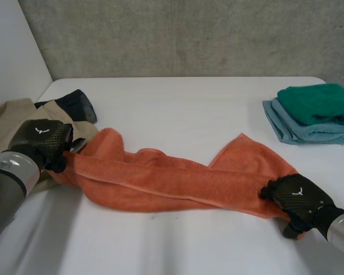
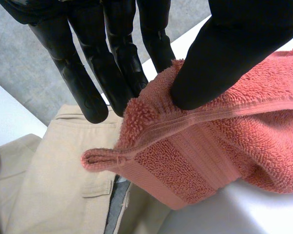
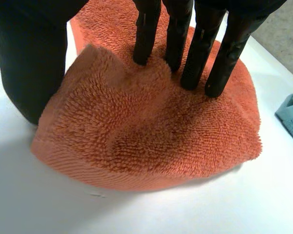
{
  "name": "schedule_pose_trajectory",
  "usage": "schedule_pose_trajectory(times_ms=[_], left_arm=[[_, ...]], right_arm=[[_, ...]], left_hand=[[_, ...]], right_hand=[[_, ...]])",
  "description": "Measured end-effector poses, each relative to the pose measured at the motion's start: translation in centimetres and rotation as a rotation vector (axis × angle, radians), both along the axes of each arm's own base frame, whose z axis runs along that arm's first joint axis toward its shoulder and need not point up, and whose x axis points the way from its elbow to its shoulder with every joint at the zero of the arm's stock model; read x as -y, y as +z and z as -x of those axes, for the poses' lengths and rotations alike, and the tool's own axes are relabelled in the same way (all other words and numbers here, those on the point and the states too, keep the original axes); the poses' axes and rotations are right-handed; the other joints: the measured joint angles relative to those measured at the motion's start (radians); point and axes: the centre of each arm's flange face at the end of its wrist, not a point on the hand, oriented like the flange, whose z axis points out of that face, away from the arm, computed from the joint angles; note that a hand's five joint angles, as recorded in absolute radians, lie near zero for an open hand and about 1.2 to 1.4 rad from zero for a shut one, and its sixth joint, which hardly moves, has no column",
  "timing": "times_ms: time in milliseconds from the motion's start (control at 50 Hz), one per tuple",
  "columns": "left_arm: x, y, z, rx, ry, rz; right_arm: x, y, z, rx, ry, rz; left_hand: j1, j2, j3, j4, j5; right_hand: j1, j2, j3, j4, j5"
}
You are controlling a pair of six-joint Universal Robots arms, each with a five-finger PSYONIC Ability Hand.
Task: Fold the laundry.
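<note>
Across the near part of the white table [image 1: 178, 109] the orange towel [image 1: 172, 180] lies stretched long and loosely twisted, one end at each hand. The left hand [image 1: 40, 140] pinches the hemmed corner of its end between thumb [image 2: 224, 53] and straight fingers [image 2: 122, 73]. That end rests over a beige garment [image 1: 11, 117], with a dark garment [image 1: 74, 103] just behind. The right hand [image 1: 298, 197] is still open at the other end, fingers [image 3: 195, 53] resting on the pile and thumb [image 3: 29, 73] well apart at the edge, and cloth humps up between them. Well apart, at the far right, a folded green towel [image 1: 318, 103] sits on a folded light-blue towel [image 1: 298, 132].

I judge the twist to be the main risk: if the ends are brought together as they are, it would be folded in. The left pinch holds little more than the hem and could slip under tension, and a lift there might drag the beige garment along.

Which towel corners the hands are at is hard to tell, as the long edges are rolled under. The beige garment is cut off at the head view's edge.
</note>
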Motion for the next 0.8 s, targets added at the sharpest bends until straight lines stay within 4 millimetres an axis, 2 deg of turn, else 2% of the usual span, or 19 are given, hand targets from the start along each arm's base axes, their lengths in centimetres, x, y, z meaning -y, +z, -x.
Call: schedule_pose_trajectory(times_ms=[80, 300, 480, 800], left_arm=[[0.0, 0.0, 0.0, 0.0, 0.0, 0.0], [0.0, 0.0, 0.0, 0.0, 0.0, 0.001], [-0.1, 0.0, 0.0, 0.0, 0.0, 0.0], [-0.1, -0.1, 0.0, -0.001, -0.001, -0.003]], right_arm=[[0.6, 0.0, 0.1, -0.004, -0.004, 0.02], [1.8, 0.5, 0.4, -0.028, -0.037, 0.054], [2.8, 0.5, 0.1, -0.048, -0.04, 0.073], [4.9, 0.2, -0.2, -0.081, -0.044, 0.15]], left_hand=[[0.0, 0.0, 0.0, 0.0, 0.0], [0.0, 0.0, 0.0, 0.0, 0.0], [0.0, 0.0, 0.0, 0.0, 0.0], [0.0, 0.0, 0.0, 0.0, 0.0]], right_hand=[[0.041, 0.112, 0.08, 0.074, 0.068], [0.081, 0.134, 0.109, 0.104, 0.098], [0.18, 0.292, 0.261, 0.259, 0.247], [0.291, 0.414, 0.391, 0.389, 0.377]])
